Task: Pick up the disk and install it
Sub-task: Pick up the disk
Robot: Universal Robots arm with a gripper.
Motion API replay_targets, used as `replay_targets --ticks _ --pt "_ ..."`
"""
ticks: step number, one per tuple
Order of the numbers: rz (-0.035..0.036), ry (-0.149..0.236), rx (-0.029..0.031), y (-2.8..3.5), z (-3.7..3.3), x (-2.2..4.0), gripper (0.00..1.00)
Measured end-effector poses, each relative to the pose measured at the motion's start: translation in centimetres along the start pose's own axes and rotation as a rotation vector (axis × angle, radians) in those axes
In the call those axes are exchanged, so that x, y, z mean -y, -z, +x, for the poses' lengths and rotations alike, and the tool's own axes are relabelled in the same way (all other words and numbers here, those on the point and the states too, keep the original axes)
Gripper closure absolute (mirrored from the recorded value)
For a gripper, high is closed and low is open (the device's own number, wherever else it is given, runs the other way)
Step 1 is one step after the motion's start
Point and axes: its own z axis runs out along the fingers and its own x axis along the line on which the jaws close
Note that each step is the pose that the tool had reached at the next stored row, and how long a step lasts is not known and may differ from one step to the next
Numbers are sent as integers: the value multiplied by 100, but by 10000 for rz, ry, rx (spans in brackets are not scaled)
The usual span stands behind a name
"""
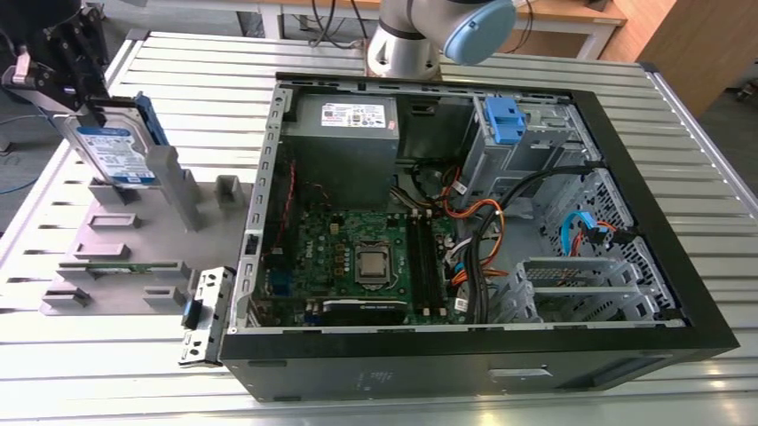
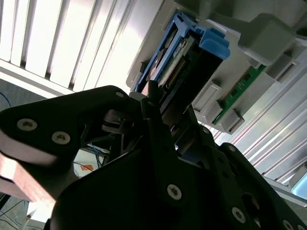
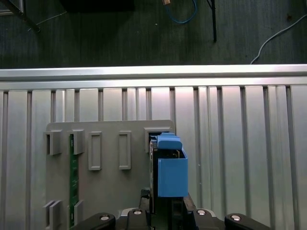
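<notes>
Now gripper (image 1: 92,98) clamps disk (image 1: 115,151) upright at grey holder (image 1: 130,240), PC case (image 1: 414,377) beside, per exterior view; first wrist view shows disk's blue rail (image 3: 171,175) end-on.

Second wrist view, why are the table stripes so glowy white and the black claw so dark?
In the second wrist view, light glares off the table slats and washes them white, leaving the gripper a dark shape against it; in the exterior view, the table shines softer, and the open computer case is shadowy inside.
</notes>
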Motion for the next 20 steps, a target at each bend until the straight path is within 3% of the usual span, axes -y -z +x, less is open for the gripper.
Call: replay_targets --ticks 6,20 --pt "2 0 1 48 -1 -2 65" --pt "1 0 0 74 -1 -3 65"
